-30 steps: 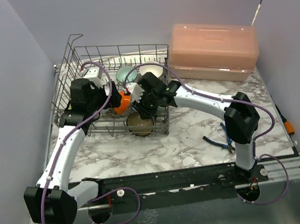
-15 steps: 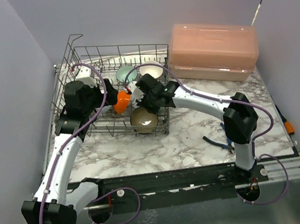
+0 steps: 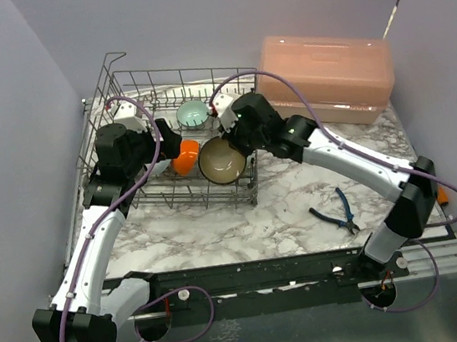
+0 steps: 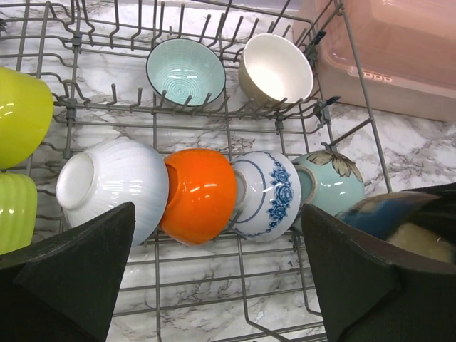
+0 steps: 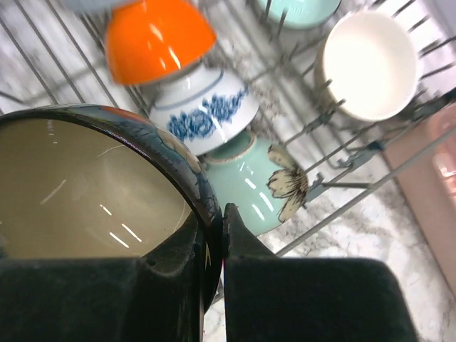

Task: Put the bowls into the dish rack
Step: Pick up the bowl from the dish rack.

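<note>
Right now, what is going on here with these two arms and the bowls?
The right fingers pinch the rim of a dark bowl with a beige inside, holding it at the near right corner of the dish rack. The left fingers stand wide open, empty, by a row of four bowls lying on their sides in the rack.

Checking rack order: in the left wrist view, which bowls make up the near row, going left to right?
lower lime-yellow bowl → white ribbed bowl → orange bowl → blue-patterned white bowl → pale teal flowered bowl
</note>
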Tool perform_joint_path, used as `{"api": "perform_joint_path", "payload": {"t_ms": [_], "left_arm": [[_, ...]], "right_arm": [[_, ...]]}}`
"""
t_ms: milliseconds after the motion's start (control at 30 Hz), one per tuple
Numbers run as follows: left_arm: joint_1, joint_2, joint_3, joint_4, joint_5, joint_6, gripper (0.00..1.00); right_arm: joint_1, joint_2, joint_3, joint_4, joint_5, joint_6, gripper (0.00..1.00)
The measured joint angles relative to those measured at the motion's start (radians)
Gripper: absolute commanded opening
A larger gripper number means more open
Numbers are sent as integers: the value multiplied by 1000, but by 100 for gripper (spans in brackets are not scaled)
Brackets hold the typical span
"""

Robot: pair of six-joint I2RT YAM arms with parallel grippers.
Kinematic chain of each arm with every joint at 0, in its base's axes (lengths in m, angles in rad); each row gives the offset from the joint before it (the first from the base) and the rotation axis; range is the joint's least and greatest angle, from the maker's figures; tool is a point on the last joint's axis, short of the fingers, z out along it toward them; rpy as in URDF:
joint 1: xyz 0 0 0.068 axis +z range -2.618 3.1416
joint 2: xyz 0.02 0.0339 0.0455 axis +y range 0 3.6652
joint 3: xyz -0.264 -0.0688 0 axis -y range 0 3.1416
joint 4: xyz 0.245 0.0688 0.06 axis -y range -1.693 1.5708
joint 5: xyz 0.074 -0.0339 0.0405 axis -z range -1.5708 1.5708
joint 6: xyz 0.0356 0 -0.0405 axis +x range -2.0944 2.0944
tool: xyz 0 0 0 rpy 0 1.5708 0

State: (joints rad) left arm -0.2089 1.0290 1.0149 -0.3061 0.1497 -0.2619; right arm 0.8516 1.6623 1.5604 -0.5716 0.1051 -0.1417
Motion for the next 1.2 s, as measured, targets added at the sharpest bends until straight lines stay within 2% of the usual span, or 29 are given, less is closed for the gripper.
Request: {"api": "perform_joint_path", "payload": {"t_ms": [133,333,500,700,833,933,1200], "left_arm": [[0,0,0,14,24,-14,99],[0,-1,0,72,125,-60,99],[0,-5,-26,182,242,-155,99],[0,0,-168,490,417,-417,99],[-29,35,-200,616,466,-536,99],[-67,53,-200,665,479,-567,99],[-101,93,-228,713,474,-639,99]], "right_arm": [[3,-93,-10,72,32,15,0],[-44,-74,-7,97,34,59,0],[-182,-58,-27,104,-108,140,0],[-316,-66,-76,154,-334,242,0],[-327,-66,-79,175,-457,286,0],[-327,-66,-79,211,-539,319,0],[-325,-68,-79,271,-650,380,0]]}}
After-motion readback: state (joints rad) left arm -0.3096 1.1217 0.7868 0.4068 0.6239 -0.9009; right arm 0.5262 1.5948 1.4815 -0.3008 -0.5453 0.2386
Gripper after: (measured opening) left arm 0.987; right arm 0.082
